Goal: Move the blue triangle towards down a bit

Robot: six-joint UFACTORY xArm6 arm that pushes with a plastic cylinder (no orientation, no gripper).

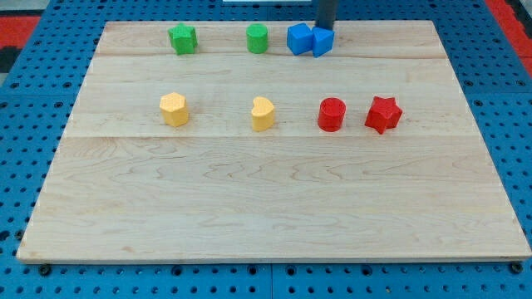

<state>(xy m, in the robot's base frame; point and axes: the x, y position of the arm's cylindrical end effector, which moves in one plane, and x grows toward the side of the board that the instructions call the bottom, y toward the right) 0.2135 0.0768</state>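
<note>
My rod comes down from the top edge of the frame, right of centre, and my tip (pixel 323 27) sits at the far side of the blue triangle (pixel 322 41), touching it or all but touching it; the rod's lower end is partly hidden behind the block, so I cannot tell for sure. This tool is a plain rod with nothing to spread or press together, and it pinches nothing.

The blue triangle stands in the upper row of the bench (pixel 274 208), right of centre, pressed against a second blue block (pixel 299 39) on its left, which looks like a cube. Further left in the same row are a green cylinder (pixel 257 39) and, well apart from it, a green star-like block (pixel 182 39) in the upper left of the frame.

A second row runs across the middle of the frame. From left to right it holds a yellow block (pixel 174 109) with faceted sides, a yellow heart-shaped block (pixel 263 114), a red cylinder (pixel 331 115) and a red star (pixel 383 115). The red cylinder lies straight below the blue triangle, with bare wood between them. The red star is just beside the red cylinder on its right, apart from it.

The bench is a pale wooden board lying on a blue perforated surface (pixel 25 133).
</note>
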